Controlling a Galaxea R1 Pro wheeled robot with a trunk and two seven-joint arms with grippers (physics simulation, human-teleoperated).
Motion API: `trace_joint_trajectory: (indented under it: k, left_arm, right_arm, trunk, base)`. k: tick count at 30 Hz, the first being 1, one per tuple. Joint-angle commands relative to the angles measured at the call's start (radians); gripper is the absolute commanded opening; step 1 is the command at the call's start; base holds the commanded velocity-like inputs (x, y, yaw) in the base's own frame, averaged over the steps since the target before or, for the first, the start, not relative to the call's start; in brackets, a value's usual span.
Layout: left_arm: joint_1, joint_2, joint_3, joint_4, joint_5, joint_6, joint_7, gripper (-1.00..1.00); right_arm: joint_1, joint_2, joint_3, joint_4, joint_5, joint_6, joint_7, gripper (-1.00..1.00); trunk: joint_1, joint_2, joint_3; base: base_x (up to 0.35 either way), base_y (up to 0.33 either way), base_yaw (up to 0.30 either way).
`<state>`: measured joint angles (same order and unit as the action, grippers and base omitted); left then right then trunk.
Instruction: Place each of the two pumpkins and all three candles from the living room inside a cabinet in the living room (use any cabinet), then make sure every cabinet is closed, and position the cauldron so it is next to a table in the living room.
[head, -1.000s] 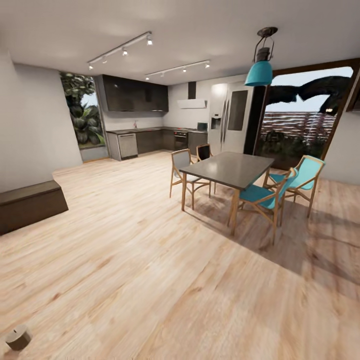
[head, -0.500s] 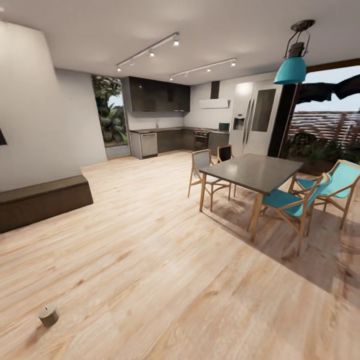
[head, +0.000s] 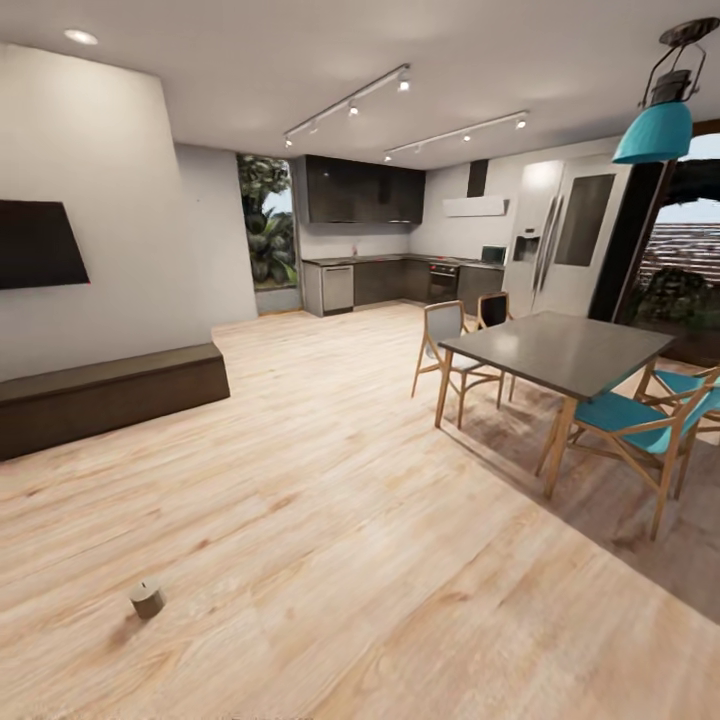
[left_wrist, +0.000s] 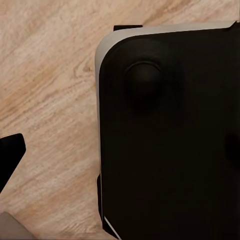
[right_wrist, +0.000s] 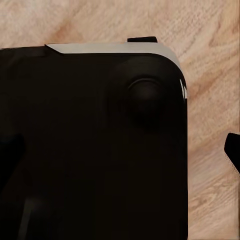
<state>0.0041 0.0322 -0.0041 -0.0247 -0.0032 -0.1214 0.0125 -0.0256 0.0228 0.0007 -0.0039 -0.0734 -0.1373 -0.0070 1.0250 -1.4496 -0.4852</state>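
Observation:
One tan candle (head: 147, 599) stands upright on the wood floor, near me and to the left in the head view. The long low dark-brown cabinet (head: 110, 395) runs along the left wall under a dark TV (head: 35, 243), and its front looks flush and closed. The pumpkins and the cauldron are out of view. Both wrist views look down on my black base (left_wrist: 170, 140) (right_wrist: 90, 145) over the floor. A dark finger piece (left_wrist: 10, 161) shows at the frame edge of the left wrist view, and another finger piece (right_wrist: 233, 154) at the edge of the right wrist view.
A grey dining table (head: 560, 350) with wooden chairs, some with teal seats (head: 630, 415), stands at the right. A teal lamp (head: 655, 125) hangs above it. The kitchen (head: 400, 240) lies at the back. Open wood floor (head: 350, 520) stretches between cabinet and table.
The camera has turned left, so the whole picture slid right. The TV and more of the cabinet have come into view. The candle now sits higher and further right in the picture.

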Motion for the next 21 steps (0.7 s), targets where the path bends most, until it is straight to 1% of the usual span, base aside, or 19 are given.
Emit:
trace_joint_trajectory:
  k: [1,12,15,21]
  left_arm:
    - [0.000,0.000,-0.001,-0.001,0.000,-0.001,0.001,1.00]
    - [0.000,0.000,-0.001,-0.001,0.000,-0.001,0.001,1.00]
    - [0.000,0.000,-0.001,-0.001,0.000,-0.001,0.001,1.00]
    - [0.000,0.000,-0.001,-0.001,0.000,-0.001,0.001,1.00]
  right_arm:
    - [-0.001,0.000,0.001,0.001,-0.008,-0.004,-0.001,1.00]
    - [-0.001,-0.001,0.001,0.001,-0.008,-0.004,-0.001,1.00]
    - [-0.001,-0.001,0.001,0.001,-0.008,-0.004,-0.001,1.00]
    - [-0.001,-0.001,0.001,0.001,-0.008,-0.004,-0.001,1.00]
  trunk:
    - [0.000,0.000,-0.001]
    - [0.000,0.000,-0.001]
    - [0.000,0.000,-0.001]
    - [0.000,0.000,-0.001]
  base:
    - [0.000,0.000,0.246]
    - [0.000,0.000,0.224]
    - [0.000,0.000,0.082]
    - [0.000,0.000,0.014]
